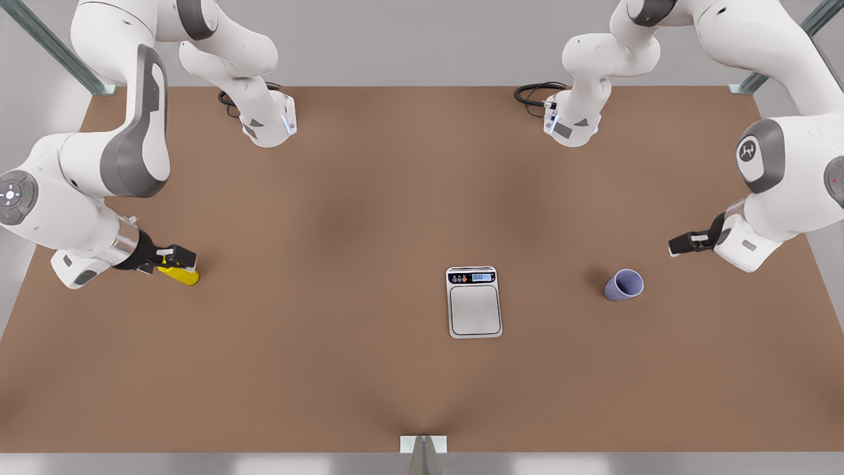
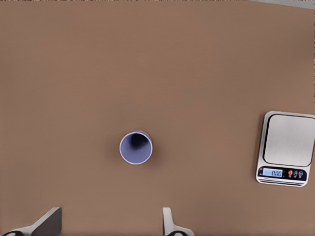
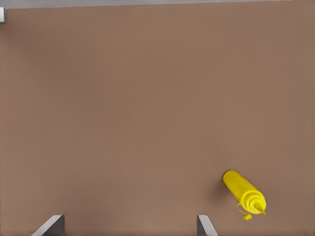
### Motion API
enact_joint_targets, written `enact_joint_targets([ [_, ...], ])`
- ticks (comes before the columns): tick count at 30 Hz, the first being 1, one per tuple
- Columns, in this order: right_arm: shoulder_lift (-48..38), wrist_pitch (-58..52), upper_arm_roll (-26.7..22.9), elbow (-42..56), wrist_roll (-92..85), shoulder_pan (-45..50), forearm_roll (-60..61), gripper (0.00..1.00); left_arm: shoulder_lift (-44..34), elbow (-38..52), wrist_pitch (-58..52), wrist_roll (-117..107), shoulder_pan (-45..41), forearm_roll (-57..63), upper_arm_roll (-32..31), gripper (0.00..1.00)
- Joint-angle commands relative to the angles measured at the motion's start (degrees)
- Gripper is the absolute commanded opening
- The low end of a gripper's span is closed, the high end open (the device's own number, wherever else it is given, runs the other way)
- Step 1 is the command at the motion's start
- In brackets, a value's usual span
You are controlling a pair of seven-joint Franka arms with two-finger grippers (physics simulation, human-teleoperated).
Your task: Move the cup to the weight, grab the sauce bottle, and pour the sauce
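Hovering with fingers spread wide, the left tool waits beside the small lavender-blue tapered cup, upright well in from the table's edge. The flat silver-grey scale sits mid-table. The right tool, also wide, hangs over the yellow squeeze bottle. Next move likely: grip the cup.

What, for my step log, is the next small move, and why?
Probably lower the open left gripper around the small lavender-blue tapered cup: it stands apart from the flat silver-grey scale, ungrasped. The right gripper waits by the yellow squeeze bottle.
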Motion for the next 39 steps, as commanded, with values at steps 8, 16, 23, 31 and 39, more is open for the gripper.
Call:
enact_joint_targets([
  [8, 0.7, 0.3, 0.0, -0.6, -8.0, -1.1, -0.1, 1.00, -0.3, -8.7, 7.8, 5.0, 0.1, 0.3, 3.0, 1.00],
  [16, 1.1, 1.8, -0.1, -4.6, -45.5, -10.7, 0.2, 1.00, -0.6, -28.0, 28.0, 6.8, 0.0, 0.2, 3.7, 1.00],
  [23, 0.4, 7.9, -0.1, -11.1, -64.4, -15.3, 1.8, 1.00, 3.8, -31.5, 38.8, 6.9, 0.0, 0.1, 4.1, 1.00],
  [31, 0.3, 13.0, -0.2, -22.4, -91.5, -26.6, 14.4, 1.00, 8.3, -32.0, 43.3, 6.9, 0.1, 0.1, 4.1, 1.00],
  [39, 7.4, 18.0, -0.2, -31.5, -116.5, -37.4, 31.3, 1.00, 10.9, -33.1, 46.5, 6.9, 0.1, -0.1, 4.1, 0.80],
])
